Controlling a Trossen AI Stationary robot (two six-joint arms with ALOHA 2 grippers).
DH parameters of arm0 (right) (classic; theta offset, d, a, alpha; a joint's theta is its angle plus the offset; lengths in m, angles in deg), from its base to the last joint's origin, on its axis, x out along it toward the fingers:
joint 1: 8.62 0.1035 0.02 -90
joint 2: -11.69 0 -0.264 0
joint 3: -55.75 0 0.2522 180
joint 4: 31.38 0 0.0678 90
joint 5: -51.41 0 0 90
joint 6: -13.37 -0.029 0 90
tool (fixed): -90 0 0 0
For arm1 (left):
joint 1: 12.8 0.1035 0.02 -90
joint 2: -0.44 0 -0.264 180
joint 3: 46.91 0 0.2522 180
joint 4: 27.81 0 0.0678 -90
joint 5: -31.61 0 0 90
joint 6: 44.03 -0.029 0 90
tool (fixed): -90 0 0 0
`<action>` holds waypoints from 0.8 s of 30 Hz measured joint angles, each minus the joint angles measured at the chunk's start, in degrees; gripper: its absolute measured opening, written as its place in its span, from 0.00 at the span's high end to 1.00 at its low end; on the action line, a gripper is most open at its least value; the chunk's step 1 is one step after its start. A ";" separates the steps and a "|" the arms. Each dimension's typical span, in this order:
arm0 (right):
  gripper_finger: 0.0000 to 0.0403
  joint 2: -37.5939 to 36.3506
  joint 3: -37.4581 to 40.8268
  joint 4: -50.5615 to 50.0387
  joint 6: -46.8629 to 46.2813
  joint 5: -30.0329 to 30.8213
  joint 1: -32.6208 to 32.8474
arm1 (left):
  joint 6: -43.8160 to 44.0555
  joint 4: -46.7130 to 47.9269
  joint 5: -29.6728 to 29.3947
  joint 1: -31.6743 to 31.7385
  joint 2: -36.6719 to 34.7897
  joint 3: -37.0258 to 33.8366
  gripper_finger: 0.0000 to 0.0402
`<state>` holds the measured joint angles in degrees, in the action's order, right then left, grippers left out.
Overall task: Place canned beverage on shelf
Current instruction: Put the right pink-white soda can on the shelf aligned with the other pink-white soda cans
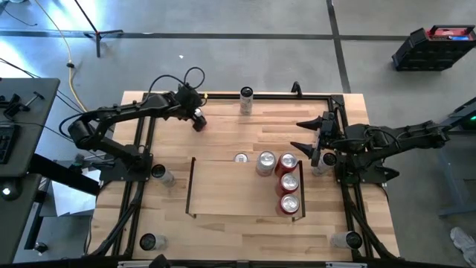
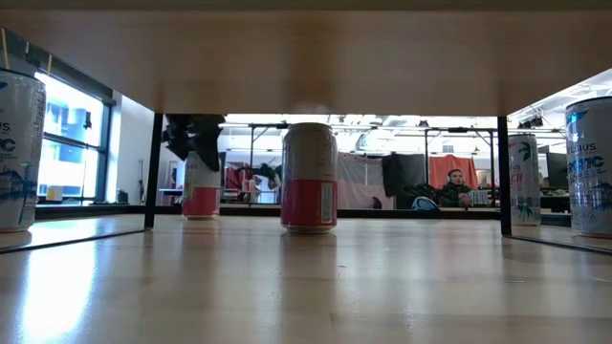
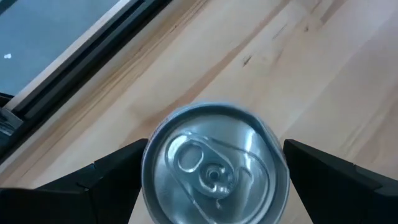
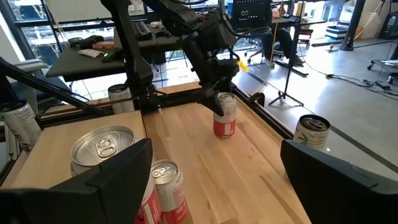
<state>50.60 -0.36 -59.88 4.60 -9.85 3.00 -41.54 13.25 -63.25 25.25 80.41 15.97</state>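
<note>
A red-and-white beverage can (image 1: 199, 124) stands upright on the bare wood near the table's far left, outside the shelf (image 1: 223, 214). My left gripper (image 1: 197, 117) is open, slanting down over it, one finger on each side of the can's silver top (image 3: 214, 165); I see no touch. In the right wrist view the same can (image 4: 224, 118) stands under that gripper. The shelf, a raised wooden board on thin black legs, holds several upright cans (image 1: 288, 183) along its right and far sides. My right gripper (image 1: 302, 136) waits open at the table's right, holding nothing.
Single tall cans stand outside the shelf: one at the far edge (image 1: 245, 97), one at the left (image 1: 160, 174), one beside my right gripper (image 1: 321, 165), two near the front corners (image 1: 149, 241). Black frame rails (image 1: 145, 149) run along the table's sides. A person sits in the room behind (image 2: 457, 183).
</note>
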 joint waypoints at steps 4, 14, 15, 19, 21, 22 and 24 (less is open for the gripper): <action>0.15 0.00 0.00 0.02 0.06 0.01 0.01 | 0.64 -0.15 -0.21 -0.23 0.06 0.00 0.13; 0.15 0.00 0.00 0.02 0.00 0.01 0.02 | 3.50 2.72 -0.45 -5.71 -1.47 0.06 0.31; 0.15 0.00 0.00 0.00 0.00 0.03 0.02 | 3.81 3.83 -0.69 -6.44 -2.08 0.60 0.31; 0.15 -0.07 0.00 0.02 1.22 0.04 0.02 | 3.86 6.96 -2.10 -9.56 -7.02 6.33 0.31; 0.15 -0.11 0.00 0.11 1.73 0.09 0.01 | 3.80 8.76 -2.54 -11.76 -9.35 9.93 0.30; 0.15 -0.11 0.00 0.26 1.73 0.30 0.02 | 3.40 10.33 -2.58 -13.00 -10.40 11.75 0.30; 0.15 -0.11 0.00 0.49 2.20 1.14 0.02 | 3.37 13.26 -2.36 -15.75 -11.69 16.14 0.30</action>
<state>50.49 -0.36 -59.39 6.80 -8.72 3.02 -38.16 26.52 -65.61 9.50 68.72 32.11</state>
